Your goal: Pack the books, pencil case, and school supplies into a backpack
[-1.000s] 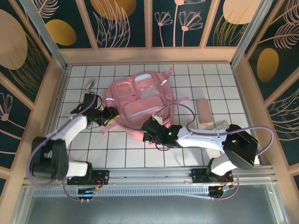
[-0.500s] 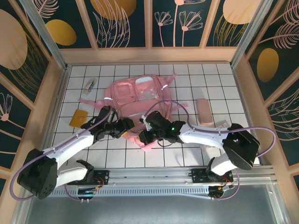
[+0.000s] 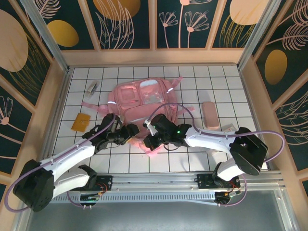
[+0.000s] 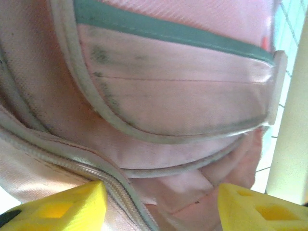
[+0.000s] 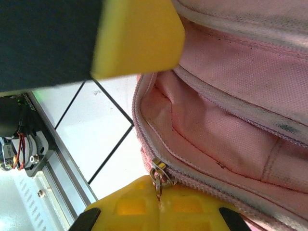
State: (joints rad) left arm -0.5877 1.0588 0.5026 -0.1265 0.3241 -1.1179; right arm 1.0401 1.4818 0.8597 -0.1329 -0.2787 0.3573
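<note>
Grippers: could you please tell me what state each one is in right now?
Left gripper: open at the backpack.
Right gripper: closed on the backpack's zipper pull.

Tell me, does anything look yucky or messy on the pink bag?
Yes. The backpack has dark, grubby smudges on its glossy front pocket, so it looks dirty. One pink strap also flops out sideways. Nothing looks spilled or torn.
</note>
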